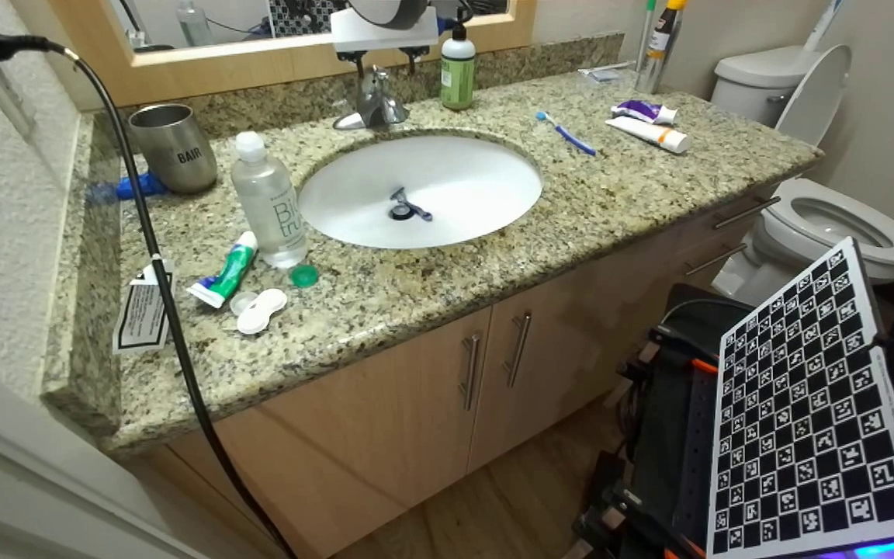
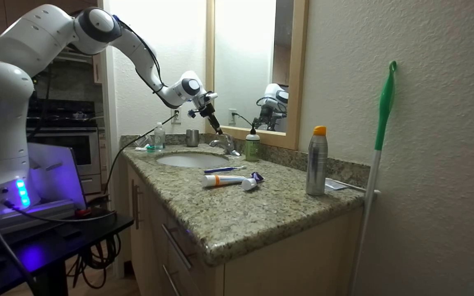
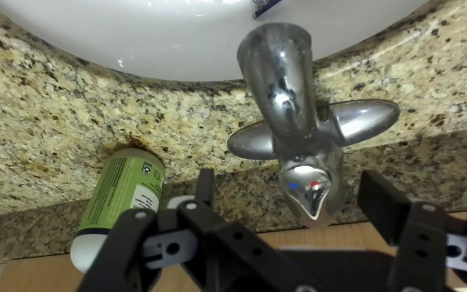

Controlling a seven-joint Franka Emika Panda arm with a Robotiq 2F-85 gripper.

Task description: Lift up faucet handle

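Currently, at back edge of granite counter (image 1: 594,198), wide-set black 2-finger gripper (image 3: 285,185) is flanking chrome faucet handle (image 3: 308,187); lift apparently pending.

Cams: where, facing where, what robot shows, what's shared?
In an exterior view: high, front of counter, facing down at the basin; end effector at top.
In an exterior view: off the counter's end, facing lengthwise; base, arm, end effector.
Wrist view: above the faucet handle, facing down; fingers.
Both exterior views share basin, green bottle.
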